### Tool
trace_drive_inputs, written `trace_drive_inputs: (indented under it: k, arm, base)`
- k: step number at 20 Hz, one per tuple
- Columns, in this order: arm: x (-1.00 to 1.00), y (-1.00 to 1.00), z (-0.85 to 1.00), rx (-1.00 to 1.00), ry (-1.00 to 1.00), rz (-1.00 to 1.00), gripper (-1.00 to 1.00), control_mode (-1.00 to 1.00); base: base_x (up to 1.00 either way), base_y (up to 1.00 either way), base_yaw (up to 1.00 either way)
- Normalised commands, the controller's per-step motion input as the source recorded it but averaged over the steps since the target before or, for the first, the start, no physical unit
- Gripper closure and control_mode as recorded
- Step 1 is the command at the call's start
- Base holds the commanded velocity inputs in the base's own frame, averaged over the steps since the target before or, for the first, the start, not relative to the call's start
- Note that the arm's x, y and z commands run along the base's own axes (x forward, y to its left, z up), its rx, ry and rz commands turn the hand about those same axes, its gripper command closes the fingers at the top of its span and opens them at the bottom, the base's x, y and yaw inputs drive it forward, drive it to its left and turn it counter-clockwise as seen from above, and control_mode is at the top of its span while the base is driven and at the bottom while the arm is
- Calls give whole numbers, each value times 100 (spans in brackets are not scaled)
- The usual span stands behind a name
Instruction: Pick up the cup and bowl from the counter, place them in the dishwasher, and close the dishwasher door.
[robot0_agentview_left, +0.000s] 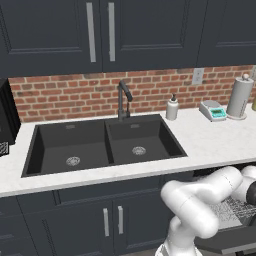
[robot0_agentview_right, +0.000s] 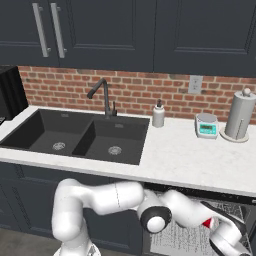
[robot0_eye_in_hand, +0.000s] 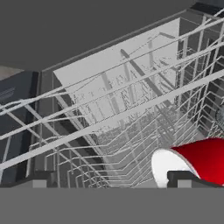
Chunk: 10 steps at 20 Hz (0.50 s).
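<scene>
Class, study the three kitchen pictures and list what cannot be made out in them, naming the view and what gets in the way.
- Cup: hand view, cut off by the right edge; whether it rests on the rack is unclear.
- Cup: right base view, only a red sliver shows behind the arm.
- Dishwasher door: left base view, mostly hidden by the arm and cut by the edge.
- Pincer: hand view, only the fingertips show.

You will find no readable text, label, brand or number anywhere here; the small grey kitchen scale (robot0_agentview_right: 206, 125) at two o'clock shows a teal display, its face too blurred to read.
</scene>
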Motion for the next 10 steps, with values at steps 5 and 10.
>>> trace_drive_inputs:
  k: [5,10]
  arm:
    - [-51,0,3,-16,12,-14,-100,-100]
    - [-65,0,49,-14,7,-15,-100,-100]
  base:
    - [0,0,0]
    - [0,0,0]
